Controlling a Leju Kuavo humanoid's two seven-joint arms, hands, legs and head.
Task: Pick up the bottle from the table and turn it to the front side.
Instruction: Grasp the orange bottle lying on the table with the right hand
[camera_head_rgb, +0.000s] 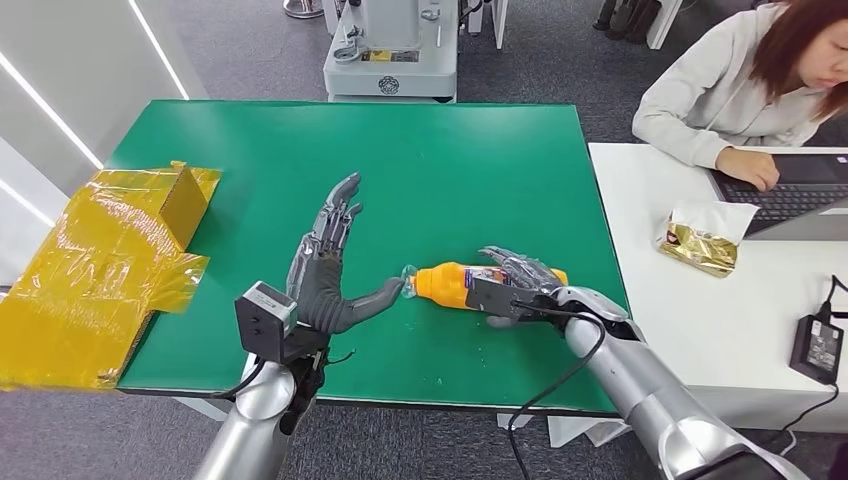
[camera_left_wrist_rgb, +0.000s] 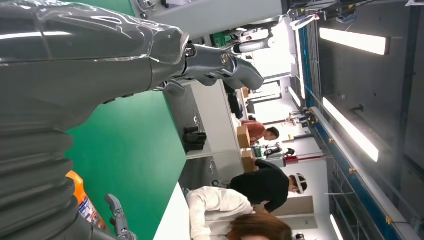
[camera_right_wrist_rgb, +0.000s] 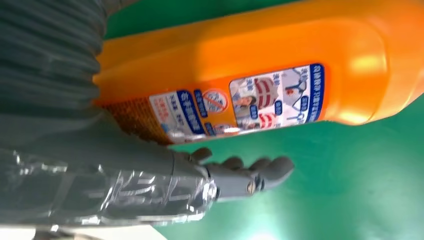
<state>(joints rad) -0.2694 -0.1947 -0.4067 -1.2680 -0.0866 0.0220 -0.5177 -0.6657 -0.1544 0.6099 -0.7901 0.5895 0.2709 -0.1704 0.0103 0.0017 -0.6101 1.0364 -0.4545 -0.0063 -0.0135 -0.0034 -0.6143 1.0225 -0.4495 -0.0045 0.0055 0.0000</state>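
The right hand (camera_head_rgb: 520, 285) is open over the orange bottle (camera_head_rgb: 450, 282) lying at the green table's (camera_head_rgb: 300, 140) five o'clock, the left hand (camera_head_rgb: 330, 270) waiting open at its nine o'clock; lifting comes next.

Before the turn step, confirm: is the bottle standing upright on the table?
No, the bottle lies on its side on the green table, with the right hand over its base end.

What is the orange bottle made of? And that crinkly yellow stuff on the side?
The orange bottle looks like smooth, glossy plastic: light glints off it in the right wrist view, and it carries a printed label. The yellow sheet seems to be thin shiny plastic film or tape, since it is wrinkled and reflective, though I cannot be sure.
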